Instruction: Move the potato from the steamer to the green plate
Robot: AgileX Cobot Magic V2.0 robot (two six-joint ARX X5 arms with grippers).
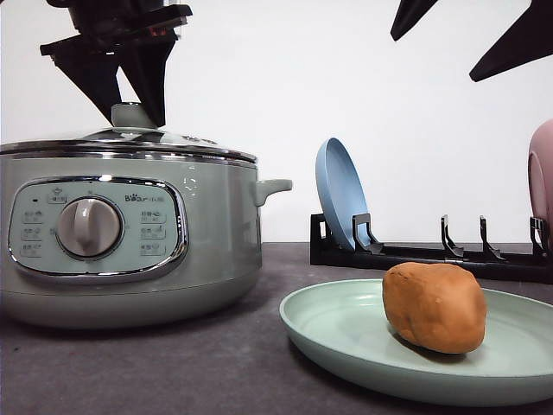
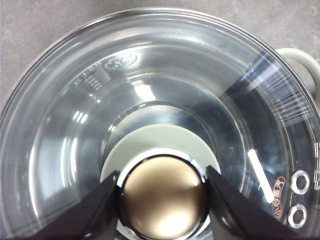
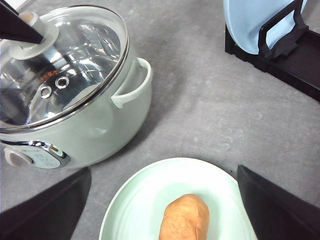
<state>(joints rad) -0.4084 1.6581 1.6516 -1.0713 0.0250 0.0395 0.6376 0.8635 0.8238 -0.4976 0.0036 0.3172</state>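
Front view: you see the potato (image 1: 435,307) lying on the green plate (image 1: 346,333), right of the steamer (image 1: 130,233), whose glass lid (image 1: 138,138) is on. Your left gripper (image 2: 162,192) has a finger against each side of the lid knob (image 2: 162,197). Your right gripper (image 3: 165,200) hangs above the plate, fingers spread wide. A blue plate (image 1: 339,194) stands in the black rack (image 1: 432,255).
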